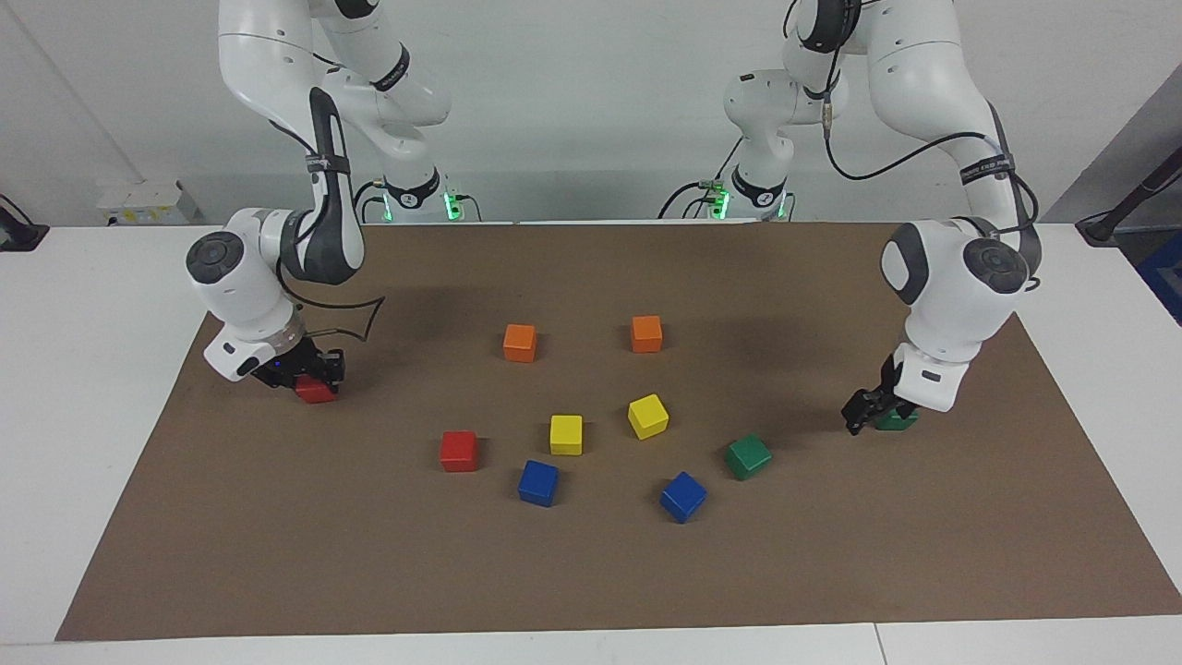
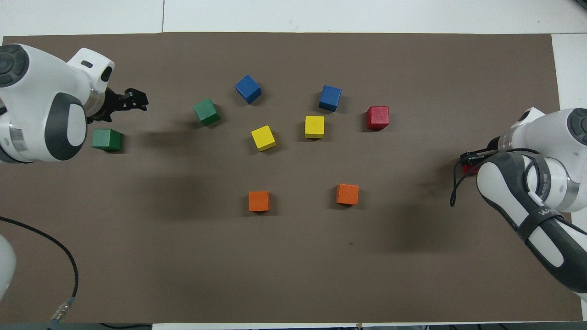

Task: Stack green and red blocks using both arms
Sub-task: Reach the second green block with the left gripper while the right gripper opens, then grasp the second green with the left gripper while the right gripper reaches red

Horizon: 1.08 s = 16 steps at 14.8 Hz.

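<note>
- Your right gripper (image 1: 312, 374) is low over the mat (image 1: 591, 573) at the right arm's end of the table, right above a red cube (image 1: 317, 392).
- The gripper covers the top of that red cube. You cannot tell whether it is clamped on the cube or loose around it.
- Your left gripper (image 1: 870, 409) hangs low at the left arm's end, just beside a green cube (image 1: 898, 421).
- In the overhead view this green cube (image 2: 106, 140) sits on the mat apart from the left gripper (image 2: 130, 101), so it is not grasped. That gripper is spread.
- The second red cube (image 1: 459, 451) rests on the mat in the middle group, at the side toward the right arm.
- The second green cube (image 1: 748, 456) rests in the same group, at the side toward the left arm.
- Between those two lie two yellow cubes (image 1: 566, 434) and two blue cubes (image 1: 538, 482), the blue ones farther from the robots.
- Two orange cubes (image 1: 520, 343) sit nearer to the robots than the yellow ones.
- Every cube in the middle group lies singly on the mat.
</note>
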Tool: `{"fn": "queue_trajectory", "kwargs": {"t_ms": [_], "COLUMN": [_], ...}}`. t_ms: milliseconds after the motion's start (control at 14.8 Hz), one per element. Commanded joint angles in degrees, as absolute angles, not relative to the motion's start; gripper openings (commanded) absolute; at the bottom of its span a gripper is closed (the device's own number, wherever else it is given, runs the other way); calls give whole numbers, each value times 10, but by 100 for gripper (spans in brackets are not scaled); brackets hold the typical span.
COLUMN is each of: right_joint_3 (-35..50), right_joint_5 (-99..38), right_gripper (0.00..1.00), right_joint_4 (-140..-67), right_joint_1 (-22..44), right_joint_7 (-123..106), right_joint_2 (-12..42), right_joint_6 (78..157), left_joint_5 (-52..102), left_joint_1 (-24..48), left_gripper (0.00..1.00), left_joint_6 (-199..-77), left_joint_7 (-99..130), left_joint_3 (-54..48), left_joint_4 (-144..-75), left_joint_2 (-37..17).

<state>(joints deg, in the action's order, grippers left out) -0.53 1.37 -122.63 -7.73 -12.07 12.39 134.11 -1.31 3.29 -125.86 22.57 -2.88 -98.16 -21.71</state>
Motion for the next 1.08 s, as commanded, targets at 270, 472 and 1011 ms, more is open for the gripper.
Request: {"fn": "queue_trajectory", "kwargs": {"t_ms": [270,472,1011], "right_joint_3": [-4,-4,0], "right_joint_5": [11,11,11], "right_gripper": [67,100,100], "right_joint_4": [-1234,-1234,-1179], "right_joint_1": [-74,-74,-74], "right_joint_7": [-104,-92,-88], "right_joint_2": [120,120,119], "right_joint_6": [1355,1354,1297], "left_joint_5": [-11,-10,-23], "left_joint_1": [134,140,163], "left_gripper": [100,100,100], "left_joint_6": [-1223,-1225,-1223], "left_joint_7": [386,388,434], "left_joint_3": [-19,-18,-16], "left_joint_4": [-865,-855,-817], "left_joint_2": [-308,-320,-354]}}
